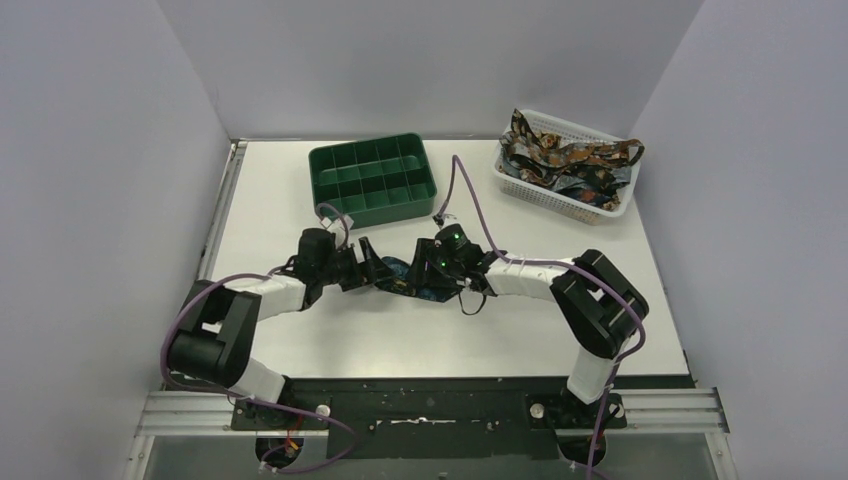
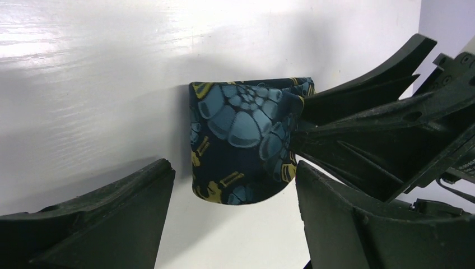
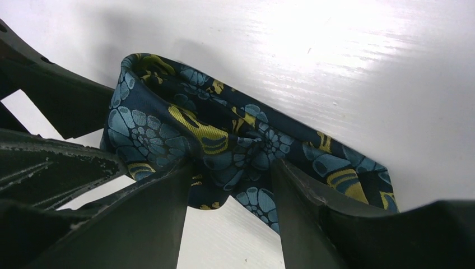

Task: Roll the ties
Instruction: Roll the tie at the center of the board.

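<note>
My two arms bend inward and meet low over the middle of the table [image 1: 450, 330]. My right gripper [image 3: 232, 168] pinches the looped tie [image 3: 157, 129] lying there. My left gripper [image 2: 234, 172] faces it, fingers spread, not touching.

Tie [image 1: 404, 279] on table [image 1: 400, 340], tray [image 1: 372, 150] behind, basket [image 1: 600, 207] behind right

The top camera looks down from above the near edge over the whole table [image 1: 330, 335]. Both wrist cameras sit low and close at its middle, facing each other from left and right across the same tie [image 2: 241, 145].
</note>
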{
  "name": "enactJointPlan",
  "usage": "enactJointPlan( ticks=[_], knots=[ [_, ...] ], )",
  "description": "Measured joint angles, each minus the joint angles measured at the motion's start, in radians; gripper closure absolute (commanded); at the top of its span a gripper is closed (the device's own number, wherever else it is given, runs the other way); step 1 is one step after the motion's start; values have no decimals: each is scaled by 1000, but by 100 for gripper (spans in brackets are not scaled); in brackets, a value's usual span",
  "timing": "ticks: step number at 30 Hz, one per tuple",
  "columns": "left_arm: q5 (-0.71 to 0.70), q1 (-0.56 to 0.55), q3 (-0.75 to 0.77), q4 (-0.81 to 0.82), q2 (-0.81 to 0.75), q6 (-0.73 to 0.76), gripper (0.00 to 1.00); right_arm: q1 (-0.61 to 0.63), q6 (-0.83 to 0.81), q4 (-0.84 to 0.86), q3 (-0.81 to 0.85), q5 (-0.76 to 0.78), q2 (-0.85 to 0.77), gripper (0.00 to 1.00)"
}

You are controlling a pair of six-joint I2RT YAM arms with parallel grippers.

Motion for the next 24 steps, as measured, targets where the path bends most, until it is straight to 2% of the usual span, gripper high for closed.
enactJointPlan(
  ticks=[5, 17, 24],
  knots=[
    [2, -4, 0, 39, 26, -38, 25, -6, 1, 31, -58, 6, -26, 46],
    [35, -27, 0, 111, 63, -80, 35, -13, 0, 32, -59, 13, -26, 46],
    [61, -31, 0, 127, 103, -80, 35, -13, 1, 40, -65, 13, -26, 47]
  ],
)
